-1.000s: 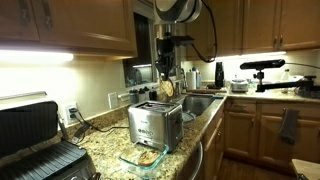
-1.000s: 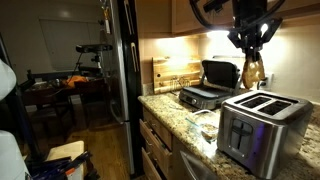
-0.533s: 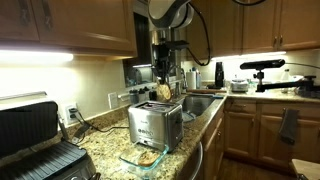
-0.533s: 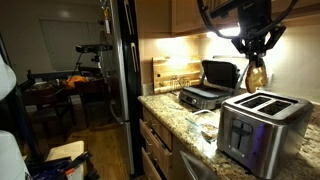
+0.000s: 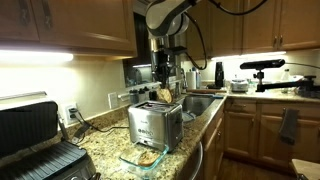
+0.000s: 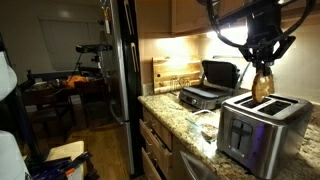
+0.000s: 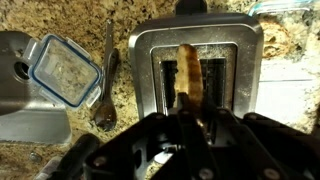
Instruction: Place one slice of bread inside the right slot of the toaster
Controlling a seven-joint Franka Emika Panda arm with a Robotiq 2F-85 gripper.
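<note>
The brushed-steel toaster stands on the granite counter in both exterior views (image 5: 155, 124) (image 6: 262, 127) and fills the top of the wrist view (image 7: 240, 55). My gripper (image 5: 163, 80) (image 6: 263, 66) (image 7: 190, 122) is shut on the slice of bread (image 5: 163, 93) (image 6: 262, 87). It holds the slice upright, directly over the toaster's top. In the wrist view the slice (image 7: 187, 72) shows edge-on, between the two dark slots. Its lower edge is at about the level of the slot openings. I cannot tell which slot it is over.
A glass container (image 5: 146, 157) (image 7: 64, 67) with more bread lies in front of the toaster, a spoon (image 7: 105, 92) on the toaster's other side. A black-and-grey grill press (image 5: 35, 140) (image 6: 208, 86) stands on the counter. The sink (image 5: 200, 104) (image 7: 15, 85) is nearby.
My gripper has moved across over the toaster and come down with the slice of bread, which now hangs just at the toaster's top.
</note>
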